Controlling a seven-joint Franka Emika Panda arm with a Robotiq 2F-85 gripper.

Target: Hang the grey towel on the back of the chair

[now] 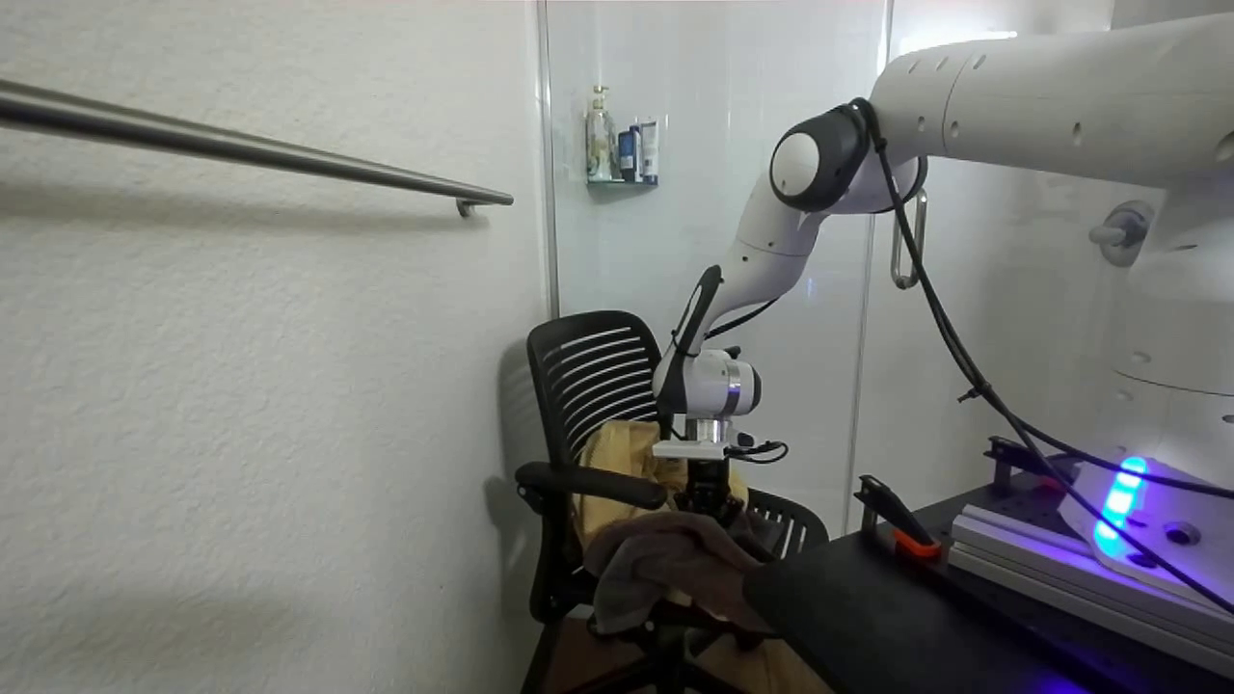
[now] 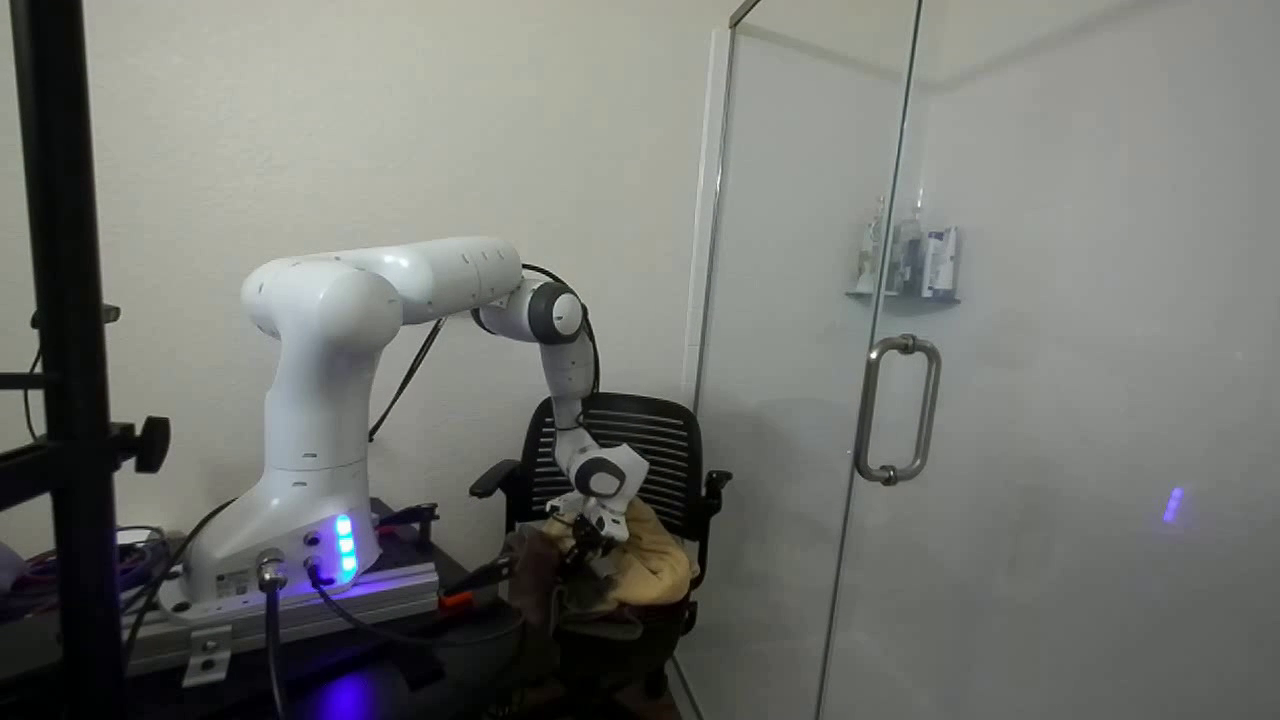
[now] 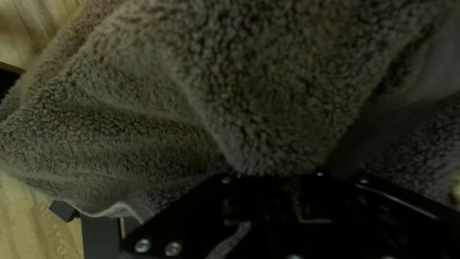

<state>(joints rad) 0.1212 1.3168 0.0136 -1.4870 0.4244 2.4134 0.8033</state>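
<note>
Grey towel: heaped low over the front of the seat, loose side drooping past the edge. Not on the back yet.
Pincer: drawn narrow, towel fold running in between its fingers in the wrist view. I read that as a pinch; too dark to tell how deep the bite is.
Robot arm: reaching out over the chair, wrist bent down. Probably because a grab from above gathers one fold and lets the rest hang.
Chair back: upright behind the towel, looks within my reach. Makes sense, since I need cloth over its top edge.
Yellow cloth: bunched on the seat against the lower back, behind the pincer. Could snag, so I'd want height before going in.
Armrest: just beside the towel. Might catch a trailing side.
Bench: carries the arm's base, with a clamp at the edge, presumably to stop it shifting. Towel touching its corner or apart: can't tell.
Towel progress: early, grasp stage by my judgement. Next calls for straight up, then over the top edge.
</note>
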